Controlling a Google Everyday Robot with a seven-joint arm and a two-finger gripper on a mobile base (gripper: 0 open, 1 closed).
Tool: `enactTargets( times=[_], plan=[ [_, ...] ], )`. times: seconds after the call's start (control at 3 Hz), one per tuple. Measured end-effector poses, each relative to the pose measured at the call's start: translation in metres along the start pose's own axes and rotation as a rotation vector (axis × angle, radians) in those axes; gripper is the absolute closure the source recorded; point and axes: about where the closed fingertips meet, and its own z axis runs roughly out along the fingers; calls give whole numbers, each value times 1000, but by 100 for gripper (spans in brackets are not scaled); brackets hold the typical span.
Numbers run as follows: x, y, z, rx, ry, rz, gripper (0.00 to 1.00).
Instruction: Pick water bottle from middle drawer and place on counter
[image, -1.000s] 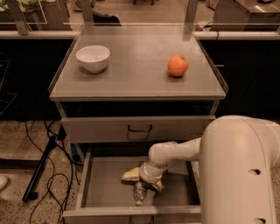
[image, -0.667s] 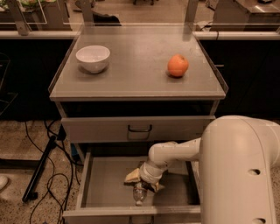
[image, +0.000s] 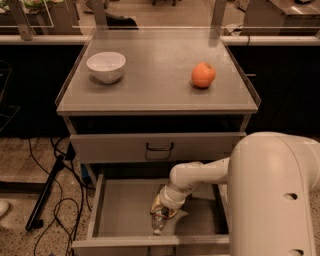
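Note:
The water bottle (image: 158, 223) lies in the open middle drawer (image: 120, 210), near its front wall, with its cap end toward the front. My gripper (image: 162, 208) reaches down into the drawer from the right, and its yellowish fingers are closed around the bottle's upper part. The bottle rests at or just above the drawer floor. The counter (image: 150, 85) is the grey top above.
A white bowl (image: 105, 66) stands at the counter's back left and an orange fruit (image: 203, 75) at its right. The upper drawer front with a dark handle (image: 160, 146) is closed. My white arm body (image: 275, 195) fills the lower right. Cables (image: 50, 200) lie on the floor at left.
The gripper's yellowish fingers have drawn in from the left around the bottle. The arm and the bottle have hardly shifted.

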Motion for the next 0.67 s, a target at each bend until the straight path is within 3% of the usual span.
enactTargets(
  times=[0.33, 0.67],
  plan=[
    [0, 0, 0, 0, 0, 0, 88],
    [0, 0, 0, 0, 0, 0, 100]
  ],
)
